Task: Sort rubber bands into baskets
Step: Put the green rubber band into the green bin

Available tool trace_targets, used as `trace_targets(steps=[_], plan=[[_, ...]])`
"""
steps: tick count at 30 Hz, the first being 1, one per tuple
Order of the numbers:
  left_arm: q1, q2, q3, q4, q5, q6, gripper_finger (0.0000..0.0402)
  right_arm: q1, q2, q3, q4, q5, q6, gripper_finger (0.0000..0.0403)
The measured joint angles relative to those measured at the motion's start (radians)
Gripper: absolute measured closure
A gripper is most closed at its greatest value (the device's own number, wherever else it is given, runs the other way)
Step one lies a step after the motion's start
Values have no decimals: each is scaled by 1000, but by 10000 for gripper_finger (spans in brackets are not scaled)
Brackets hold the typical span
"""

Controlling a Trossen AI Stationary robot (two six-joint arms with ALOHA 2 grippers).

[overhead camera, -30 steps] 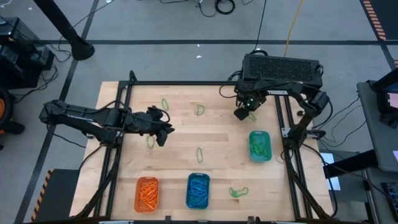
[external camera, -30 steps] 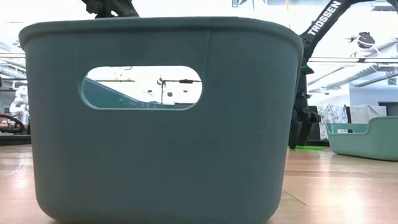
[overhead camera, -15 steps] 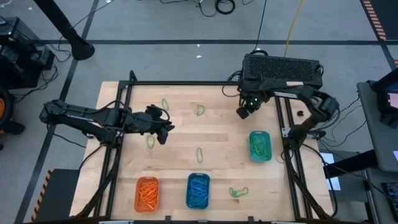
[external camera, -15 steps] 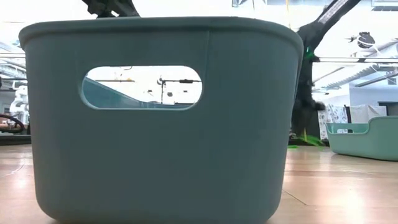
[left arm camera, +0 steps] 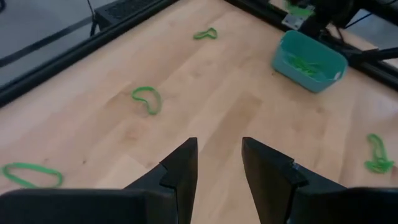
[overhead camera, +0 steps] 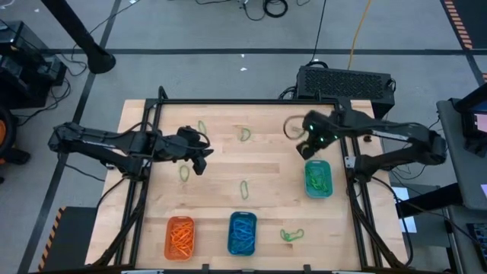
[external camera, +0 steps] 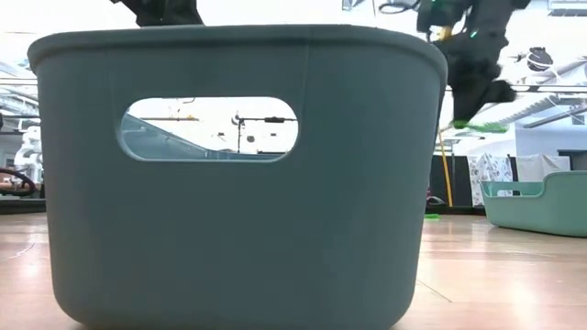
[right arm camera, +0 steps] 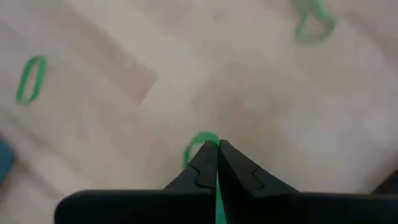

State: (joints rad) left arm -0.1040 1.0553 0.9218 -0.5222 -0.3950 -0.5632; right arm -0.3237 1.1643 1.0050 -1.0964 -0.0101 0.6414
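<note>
My right gripper (overhead camera: 307, 149) hangs above the table just beyond the far end of the teal basket (overhead camera: 317, 179), shut on a green rubber band (right arm camera: 200, 144). In the low view that band (external camera: 479, 126) dangles high over the wood. My left gripper (overhead camera: 199, 161) hovers open over the table's left half, beside a green band (overhead camera: 183, 173); nothing lies between its fingers (left arm camera: 181, 167). More green bands lie flat on the wood (overhead camera: 202, 128), (overhead camera: 244, 135), (overhead camera: 244, 189), (overhead camera: 291, 234). The orange basket (overhead camera: 180, 237) and the blue basket (overhead camera: 242, 233) stand at the near edge, holding bands. My right gripper pinches the green rubber band between its two shut fingertips (right arm camera: 207, 157). A small loop of the band (right arm camera: 194, 147) sticks out past the tips. The band is lifted clear of the table and hangs below the fingers (external camera: 479, 126).
A black frame (overhead camera: 228, 101) runs around the wooden top. A grey-green basket wall (external camera: 229, 183) fills most of the low view, with another teal basket (external camera: 541, 203) at its right. A black box (overhead camera: 346, 82) sits beyond the far edge.
My right gripper has shut on a green band at the far right of the table, then risen with it and gone toward the near edge, to the teal basket's far end. The band has been lifted clear of the wood.
</note>
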Motion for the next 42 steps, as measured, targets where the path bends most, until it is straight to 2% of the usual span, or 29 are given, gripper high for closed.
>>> trace_targets(steps=[4, 8, 14, 24, 31, 42], plan=[[24, 23, 0, 0, -1, 29, 269, 152, -47, 0, -44, -1, 180, 403], [46, 64, 0, 1, 3, 30, 269, 290, -41, -1, -59, 11, 329, 403], [53, 125, 0, 17, 83, 54, 269, 423, -14, -49, -111, 59, 493, 403], [51, 176, 0, 32, 257, 54, 269, 494, -7, -206, -41, 61, 629, 396], [46, 244, 1, -35, 366, 25, 269, 504, -8, -217, -38, 64, 646, 372], [-3, 287, 1, 107, 364, 66, 269, 504, -8, -217, -73, 89, 615, 312]])
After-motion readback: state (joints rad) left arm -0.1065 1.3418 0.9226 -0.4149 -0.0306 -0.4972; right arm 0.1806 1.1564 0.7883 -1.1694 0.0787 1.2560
